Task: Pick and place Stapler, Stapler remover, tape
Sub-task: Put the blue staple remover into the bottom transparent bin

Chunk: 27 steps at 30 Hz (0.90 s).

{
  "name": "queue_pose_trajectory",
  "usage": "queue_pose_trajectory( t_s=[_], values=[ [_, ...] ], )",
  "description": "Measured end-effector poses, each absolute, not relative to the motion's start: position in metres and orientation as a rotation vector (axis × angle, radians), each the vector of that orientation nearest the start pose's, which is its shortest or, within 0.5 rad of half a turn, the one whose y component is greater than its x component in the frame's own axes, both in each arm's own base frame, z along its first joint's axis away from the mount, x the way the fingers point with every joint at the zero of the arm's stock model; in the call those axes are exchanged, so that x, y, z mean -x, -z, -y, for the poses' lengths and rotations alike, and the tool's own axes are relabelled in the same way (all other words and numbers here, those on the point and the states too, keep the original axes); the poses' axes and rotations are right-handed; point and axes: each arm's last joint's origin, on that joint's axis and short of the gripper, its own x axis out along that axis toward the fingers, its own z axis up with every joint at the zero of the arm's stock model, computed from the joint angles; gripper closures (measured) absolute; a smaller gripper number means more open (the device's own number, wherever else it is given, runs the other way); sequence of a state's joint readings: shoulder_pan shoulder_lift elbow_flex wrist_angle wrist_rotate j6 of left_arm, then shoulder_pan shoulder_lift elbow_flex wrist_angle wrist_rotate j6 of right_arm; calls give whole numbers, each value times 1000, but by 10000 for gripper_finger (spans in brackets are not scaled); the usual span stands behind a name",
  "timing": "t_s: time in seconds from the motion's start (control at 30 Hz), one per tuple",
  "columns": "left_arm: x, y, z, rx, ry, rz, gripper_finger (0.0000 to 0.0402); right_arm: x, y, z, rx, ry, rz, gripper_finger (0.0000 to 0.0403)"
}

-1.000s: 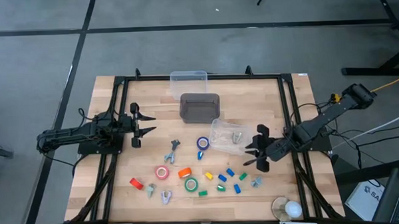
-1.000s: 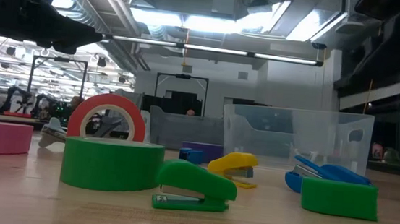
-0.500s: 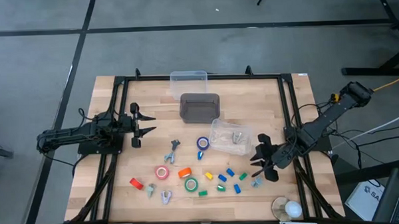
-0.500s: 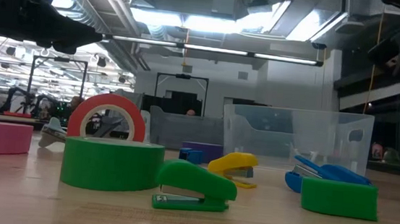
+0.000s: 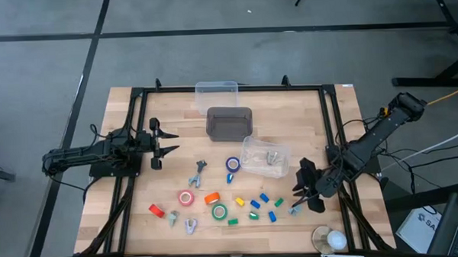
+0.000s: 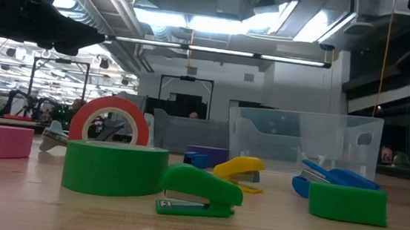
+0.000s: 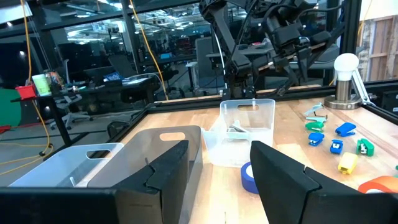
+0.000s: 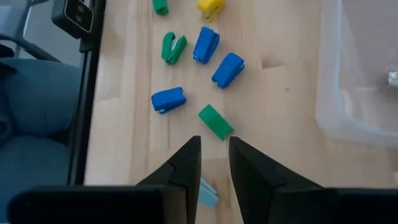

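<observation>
We are hovering the right end effector (image 5: pixel 305 194) over a pale staple remover (image 5: pixel 294 208) near the table's (image 5: pixel 343 124) right front edge.
Its fingers are standing narrowly parted, holding nothing; crowding by the green stapler (image 8: pixel 216 121) could be spoiling the pinch. We are counting four tape rolls (image 5: pixel 186 198), perhaps four or five removers loose; left end effector (image 5: pixel 162 141) is waiting open, empty.

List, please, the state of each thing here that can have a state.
left gripper, open, empty, above the table's left side
right gripper, slightly open, nothing between its fingers, near the small staplers
clear bin, holds a few metal pieces
green tape roll, lying flat
red tape roll, standing on edge
green stapler, closed, on the table
</observation>
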<state>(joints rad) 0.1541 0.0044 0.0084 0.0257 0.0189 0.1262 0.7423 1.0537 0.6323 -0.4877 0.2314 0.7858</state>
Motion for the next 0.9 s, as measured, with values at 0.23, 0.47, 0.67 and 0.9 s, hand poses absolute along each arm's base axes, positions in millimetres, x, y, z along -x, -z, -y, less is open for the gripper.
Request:
queue_pose_trajectory(
  t_s=[0.23, 0.47, 0.67, 0.9],
  values=[
    [-96, -169, -14, -128, -137, 21, 233, -144, -213, -137, -395, -143, -940, 316],
    [-96, -169, -14, -128, -137, 21, 233, -141, -207, -155, -454, -148, -968, 316],
    [-96, -169, -14, -129, -137, 21, 233, -147, -223, -174, -424, -71, -1065, 316],
    [-96, -168, -14, -128, -137, 21, 233, -153, -239, -193, -402, 22, -1172, 315]
  ],
)
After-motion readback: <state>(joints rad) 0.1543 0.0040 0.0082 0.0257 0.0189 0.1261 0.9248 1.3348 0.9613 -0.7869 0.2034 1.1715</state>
